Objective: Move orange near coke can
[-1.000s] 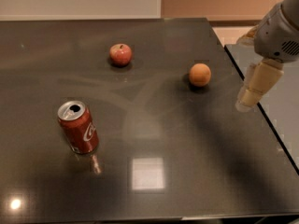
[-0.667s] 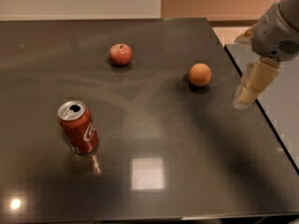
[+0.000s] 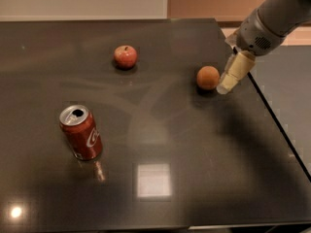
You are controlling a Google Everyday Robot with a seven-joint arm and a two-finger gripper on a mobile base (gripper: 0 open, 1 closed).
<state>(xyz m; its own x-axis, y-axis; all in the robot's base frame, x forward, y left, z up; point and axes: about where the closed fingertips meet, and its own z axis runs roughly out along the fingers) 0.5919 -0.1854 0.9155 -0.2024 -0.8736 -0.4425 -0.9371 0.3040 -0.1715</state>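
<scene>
The orange [image 3: 208, 77] sits on the dark table [image 3: 194, 149] at the right, well short of the edge. The coke can [image 3: 81, 132] stands upright at the front left, its silver top open. My gripper [image 3: 228, 84] hangs from the arm at the upper right, its cream-coloured tip just right of the orange and very close to it, well above the table. It holds nothing that I can see.
A red apple [image 3: 125, 56] with a stem sits at the back middle. The table's right edge [image 3: 272, 115] runs diagonally just beyond the gripper. A bright light reflection [image 3: 153, 179] lies on the table front.
The gripper has moved left and up the picture, from well right of the orange to right beside it. The orange, can and apple have not moved.
</scene>
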